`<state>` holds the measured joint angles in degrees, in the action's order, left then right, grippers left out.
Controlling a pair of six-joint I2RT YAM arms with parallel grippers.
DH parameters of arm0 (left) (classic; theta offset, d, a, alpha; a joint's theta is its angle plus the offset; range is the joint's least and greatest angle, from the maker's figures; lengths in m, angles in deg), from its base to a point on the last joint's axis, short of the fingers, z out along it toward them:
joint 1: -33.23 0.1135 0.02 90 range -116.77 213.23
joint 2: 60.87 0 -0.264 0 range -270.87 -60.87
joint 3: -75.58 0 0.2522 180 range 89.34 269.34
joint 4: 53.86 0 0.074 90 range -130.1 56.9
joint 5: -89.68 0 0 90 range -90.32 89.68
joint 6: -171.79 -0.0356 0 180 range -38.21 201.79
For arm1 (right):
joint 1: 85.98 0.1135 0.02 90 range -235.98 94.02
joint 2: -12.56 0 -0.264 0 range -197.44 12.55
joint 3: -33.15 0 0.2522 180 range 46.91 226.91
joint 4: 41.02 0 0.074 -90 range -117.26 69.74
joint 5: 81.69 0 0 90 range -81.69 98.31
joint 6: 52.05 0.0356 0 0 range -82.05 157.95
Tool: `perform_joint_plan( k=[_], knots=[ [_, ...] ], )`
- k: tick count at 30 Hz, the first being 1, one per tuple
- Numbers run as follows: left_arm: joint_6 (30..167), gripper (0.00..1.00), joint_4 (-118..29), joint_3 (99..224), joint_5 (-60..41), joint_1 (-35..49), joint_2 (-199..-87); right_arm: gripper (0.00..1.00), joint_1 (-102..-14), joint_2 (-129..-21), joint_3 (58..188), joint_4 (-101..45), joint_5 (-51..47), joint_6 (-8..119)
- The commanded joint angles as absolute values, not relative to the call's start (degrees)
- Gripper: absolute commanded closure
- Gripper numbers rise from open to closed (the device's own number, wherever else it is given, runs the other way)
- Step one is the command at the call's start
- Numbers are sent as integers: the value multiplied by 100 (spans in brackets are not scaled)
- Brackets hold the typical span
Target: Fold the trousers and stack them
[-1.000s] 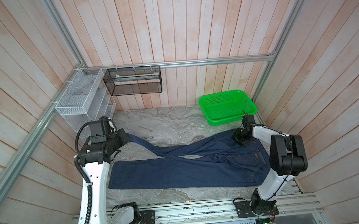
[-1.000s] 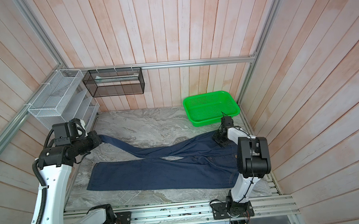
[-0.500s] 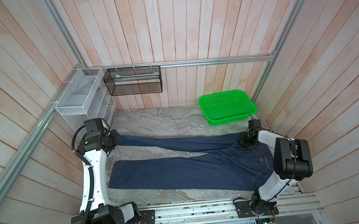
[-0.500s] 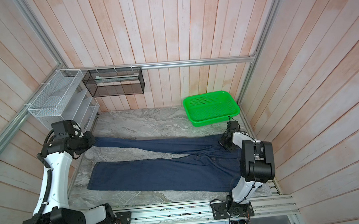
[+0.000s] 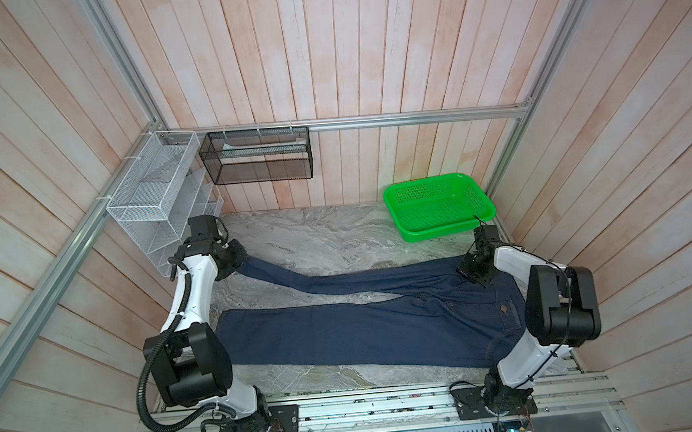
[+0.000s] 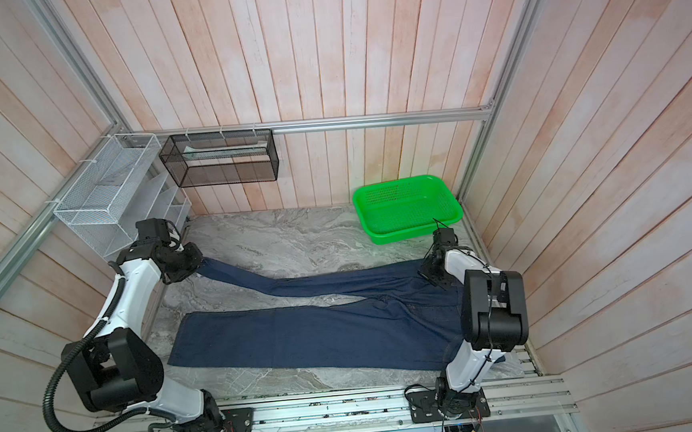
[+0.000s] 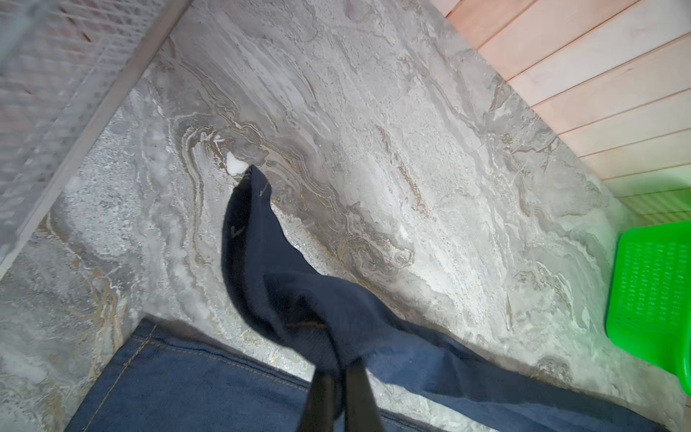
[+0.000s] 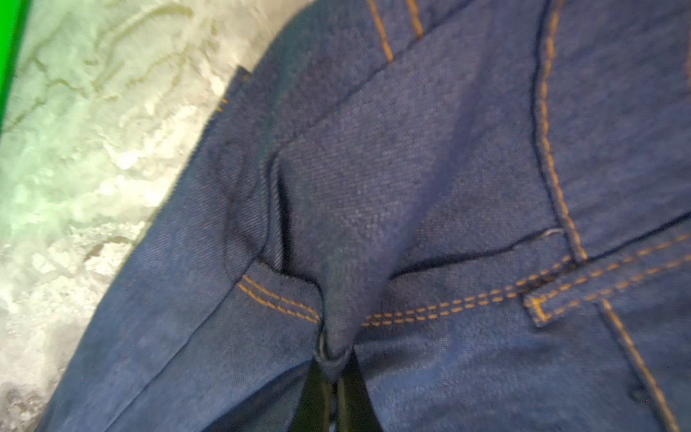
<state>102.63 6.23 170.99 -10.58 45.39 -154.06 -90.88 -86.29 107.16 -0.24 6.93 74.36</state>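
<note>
Top views hide both grips. Wrist views show left hand [image 7: 338, 374] pinching jeans [image 7: 269, 284] hem, right hand [image 8: 332, 374] seemingly a waistband fold. Legs splayed.

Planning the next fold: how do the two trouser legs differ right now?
The far leg is pinched near its hem by the left gripper and bunched narrow; the near leg lies flat, wide, ungripped. The far leg slants toward the white rack; the near leg runs straight. Both are dark blue denim.

trousers [image 6: 302, 337]: waist end hidden behind right arm [image 6: 492, 311]. green basket [image 7: 650, 299]: cut off at view's edge. white wire rack [image 7: 56, 67]: blurred.
</note>
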Motion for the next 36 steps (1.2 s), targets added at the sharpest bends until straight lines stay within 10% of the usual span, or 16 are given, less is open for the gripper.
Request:
perform_joint_plan(
  k=[1,16,24,36],
  knots=[
    [10329,100,405,17616,-786,4553,-15996,98,-9057,-8814,10913,226,822,7311],
    [10455,100,873,19937,-477,4558,-18421,100,-9298,-9474,10904,166,1127,7179],
    [10499,63,1199,21039,-784,4475,-19087,100,-9239,-9295,10971,122,894,7127],
    [10412,33,244,18601,-863,4342,-16548,58,-8440,-7914,11316,250,1169,6933]
  ],
)
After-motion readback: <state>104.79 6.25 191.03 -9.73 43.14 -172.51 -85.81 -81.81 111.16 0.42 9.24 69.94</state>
